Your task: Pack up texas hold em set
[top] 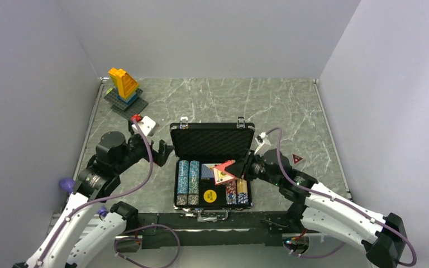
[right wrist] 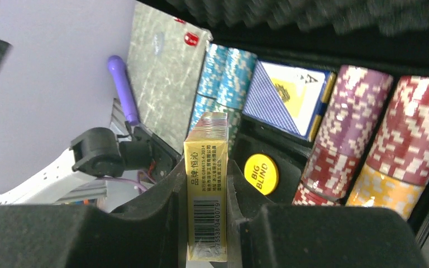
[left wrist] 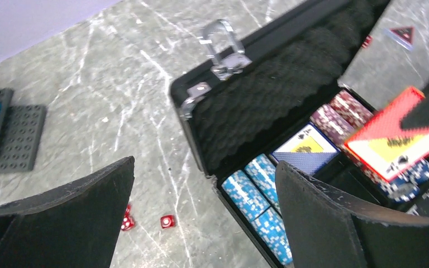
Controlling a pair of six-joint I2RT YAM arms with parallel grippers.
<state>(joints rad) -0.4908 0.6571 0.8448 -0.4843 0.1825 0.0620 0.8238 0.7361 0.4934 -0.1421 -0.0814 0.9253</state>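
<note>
card deck clamped between right fingers (over case).

The case has bright polished metal latches and a matt black foam lining with a bumpy egg-crate surface. The worktop looks like smooth grey veined stone. Glossy film wraps the card deck, which is pressed between matt black, faintly grainy fingers. The dice are shiny red plastic.
</note>
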